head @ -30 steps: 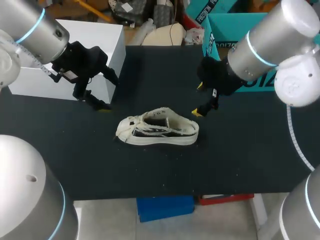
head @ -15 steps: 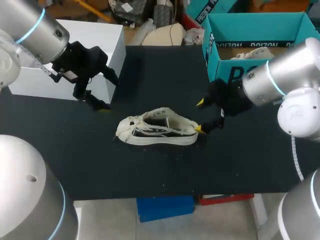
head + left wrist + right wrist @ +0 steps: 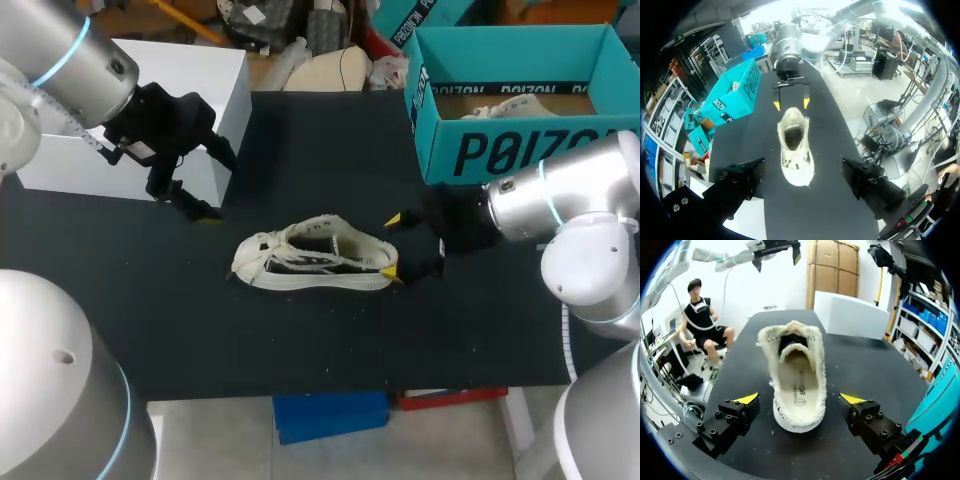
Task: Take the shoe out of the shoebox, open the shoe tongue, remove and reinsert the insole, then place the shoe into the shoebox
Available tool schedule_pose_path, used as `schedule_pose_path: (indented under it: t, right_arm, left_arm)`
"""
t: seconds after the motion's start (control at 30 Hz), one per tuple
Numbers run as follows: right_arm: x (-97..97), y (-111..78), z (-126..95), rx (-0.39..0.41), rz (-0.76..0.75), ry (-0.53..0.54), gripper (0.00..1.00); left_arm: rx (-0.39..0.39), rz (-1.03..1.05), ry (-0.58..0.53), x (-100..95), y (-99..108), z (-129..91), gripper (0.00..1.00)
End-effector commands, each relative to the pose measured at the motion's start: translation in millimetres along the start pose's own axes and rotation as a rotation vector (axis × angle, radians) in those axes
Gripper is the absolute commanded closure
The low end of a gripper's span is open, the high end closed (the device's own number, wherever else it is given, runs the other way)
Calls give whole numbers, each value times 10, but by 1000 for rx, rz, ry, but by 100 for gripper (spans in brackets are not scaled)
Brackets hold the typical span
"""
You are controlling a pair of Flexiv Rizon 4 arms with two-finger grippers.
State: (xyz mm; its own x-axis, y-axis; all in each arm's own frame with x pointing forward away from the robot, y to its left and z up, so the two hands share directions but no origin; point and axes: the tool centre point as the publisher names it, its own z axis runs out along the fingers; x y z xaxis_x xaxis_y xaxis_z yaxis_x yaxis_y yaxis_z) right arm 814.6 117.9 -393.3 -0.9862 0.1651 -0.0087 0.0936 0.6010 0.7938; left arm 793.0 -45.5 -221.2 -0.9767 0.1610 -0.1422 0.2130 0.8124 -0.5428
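right pincer (image 3: 391, 246): spread wide and holding nothing, low over the table (image 3: 300, 140), its yellow tips pointing at the heel end of the shoe (image 3: 315, 262).
why it sits so: my guess is that the arm lies flat and comes in from behind the heel so the fingers can close across the back of the shoe, either to steady it or to reach into its mouth.
shoe: out of the shoebox (image 3: 500, 150), upright on its sole near the middle of the table, toe toward my left arm, heel toward my right.
shoe against right pincer: in the right wrist view the heel lies between the two fingers, with a gap on each side, so nothing is gripped. In the head view the nearer tip looks just beside the sole at the heel; I cannot tell whether it touches.
insole (image 3: 800, 385): lying flat inside the shoe, showing through the open mouth.
left pincer (image 3: 212, 183): also open and empty, held above the table just beside the white box (image 3: 200, 70), well apart from the toe; it looks parked clear of the work.
shoebox: open, at the far right corner of the table behind the right arm, well apart from the shoe.
step in hand: judging from this, the shoe is out and the tongue and insole work is next.
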Motion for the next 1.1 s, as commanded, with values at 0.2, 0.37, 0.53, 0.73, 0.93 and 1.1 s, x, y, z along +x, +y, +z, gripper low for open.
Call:
schedule_pose_path:
  t: [0.2, 0.37, 0.53, 0.73, 0.93, 1.1]
  right_arm:
    - [-20, -115, 156, -76, 9, 9, 0]
    - [-20, -151, 231, -83, 16, 12, 0]
    - [-49, -170, 298, -105, 0, 5, 0]
    - [-56, -184, 398, -121, -11, 20, 0]
    - [-41, -203, 471, -138, -10, 31, 0]
    - [-43, -188, 527, -160, -17, 40, 0]
  left_arm:
    - [1, 3, -2, -1, 8, 8, 0]
    - [1, 3, -2, -1, 8, 8, 0]
    - [1, 3, -2, -1, 8, 8, 0]
    - [1, 3, -2, -1, 8, 8, 0]
    - [1, 3, -2, -1, 8, 8, 0]
    - [1, 3, -2, -1, 8, 8, 0]
